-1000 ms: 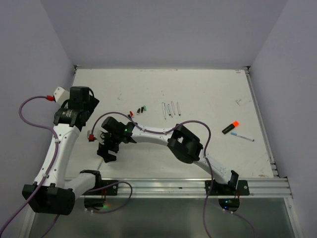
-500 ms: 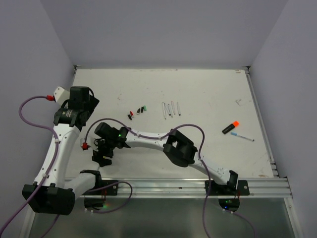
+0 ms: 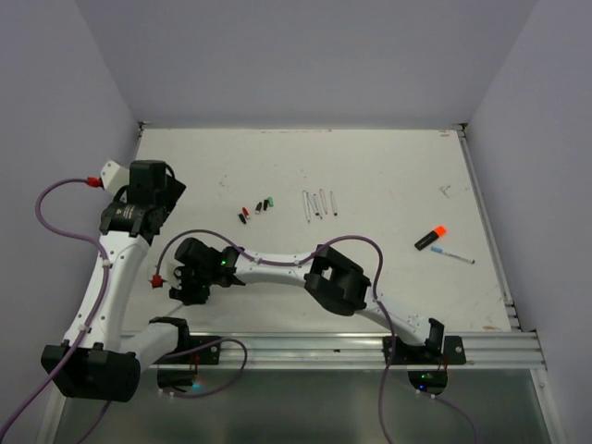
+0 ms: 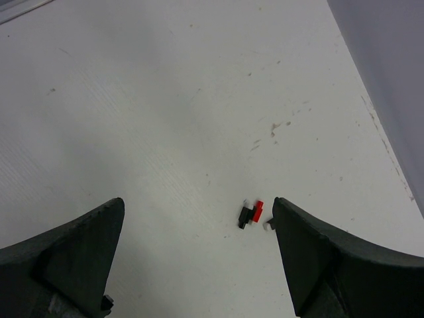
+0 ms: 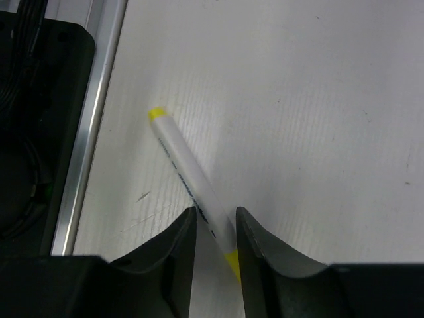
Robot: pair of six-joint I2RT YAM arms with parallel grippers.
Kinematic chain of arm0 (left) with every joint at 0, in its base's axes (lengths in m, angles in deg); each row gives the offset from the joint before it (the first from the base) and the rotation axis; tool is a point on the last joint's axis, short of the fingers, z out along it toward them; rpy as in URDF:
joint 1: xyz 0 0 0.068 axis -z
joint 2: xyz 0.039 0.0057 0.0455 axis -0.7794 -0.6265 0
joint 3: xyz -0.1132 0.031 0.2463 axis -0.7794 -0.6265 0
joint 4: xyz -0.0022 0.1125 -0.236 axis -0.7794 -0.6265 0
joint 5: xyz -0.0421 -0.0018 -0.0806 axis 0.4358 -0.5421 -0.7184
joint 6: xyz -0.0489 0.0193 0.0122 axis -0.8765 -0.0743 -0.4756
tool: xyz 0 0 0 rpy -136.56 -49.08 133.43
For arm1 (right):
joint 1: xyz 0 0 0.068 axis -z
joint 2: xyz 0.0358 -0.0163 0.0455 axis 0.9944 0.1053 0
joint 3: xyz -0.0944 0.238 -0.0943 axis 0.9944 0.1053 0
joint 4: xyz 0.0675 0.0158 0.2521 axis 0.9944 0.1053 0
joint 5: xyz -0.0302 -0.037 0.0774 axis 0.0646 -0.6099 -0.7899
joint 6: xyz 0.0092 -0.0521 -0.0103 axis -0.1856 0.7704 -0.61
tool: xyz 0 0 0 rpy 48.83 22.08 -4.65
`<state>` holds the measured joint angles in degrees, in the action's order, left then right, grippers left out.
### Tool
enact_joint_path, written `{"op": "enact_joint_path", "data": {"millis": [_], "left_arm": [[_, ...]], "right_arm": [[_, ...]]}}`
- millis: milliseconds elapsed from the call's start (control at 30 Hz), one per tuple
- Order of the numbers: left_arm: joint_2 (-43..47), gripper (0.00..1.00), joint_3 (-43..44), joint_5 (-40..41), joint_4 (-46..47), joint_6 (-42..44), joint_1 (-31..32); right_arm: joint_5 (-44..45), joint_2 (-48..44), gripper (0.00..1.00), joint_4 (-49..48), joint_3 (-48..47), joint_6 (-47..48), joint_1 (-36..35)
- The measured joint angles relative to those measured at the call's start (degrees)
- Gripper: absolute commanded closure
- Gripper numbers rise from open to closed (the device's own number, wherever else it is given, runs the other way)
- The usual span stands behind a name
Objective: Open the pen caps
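White plastic with yellow at both ends: that is the pen (image 5: 187, 177) pinched in the right gripper (image 5: 215, 213). The jaws are drawn in to a narrow slot around the barrel, and most of the pen sticks out past the fingertips toward the aluminium rail (image 5: 89, 146). Which yellow end is the cap cannot be told. Compared with a second ago, the right arm has swung further left and back toward the near edge of the table (image 3: 388, 166), so its gripper (image 3: 188, 289) now sits nearer the left arm's base.

Nothing else has shifted. The left arm is in the same raised pose. The left gripper (image 4: 197, 205) is spread wide with nothing between its fingers, looking down at bare table and at a red and a black cap just ahead of them. From above, the loose pen caps (image 3: 245, 215) — red and black, with a green one (image 3: 266, 202) just beyond — lie in a short slanted row at mid-table. The thin white pen barrels (image 3: 319, 203) lie to their right. An orange highlighter (image 3: 430, 239) and a blue-capped pen (image 3: 453, 255) lie well apart from them on the right side.
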<state>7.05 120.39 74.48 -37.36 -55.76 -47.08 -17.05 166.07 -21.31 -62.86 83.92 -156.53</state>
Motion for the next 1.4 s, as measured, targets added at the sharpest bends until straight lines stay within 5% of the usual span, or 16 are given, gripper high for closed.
{"op": "enact_joint_path", "data": {"millis": [467,900,1400], "left_arm": [[0.7,0.05,-0.1,-0.3,0.9,0.0,0.0],[-2.8,0.07,-3.1,-5.8,7.3,5.1,0.0],[-2.4,0.12,-14.2,-26.4,26.6,20.2,0.0]], "right_arm": [[7.5,-7.4,1.0,-3.1,12.4,-4.7,-0.5],[3.7,-20.0,1.0,-14.8,35.6,-25.6,8.7],[6.0,-34.1,1.0,-17.1,55.4,-38.6,18.6]]}}
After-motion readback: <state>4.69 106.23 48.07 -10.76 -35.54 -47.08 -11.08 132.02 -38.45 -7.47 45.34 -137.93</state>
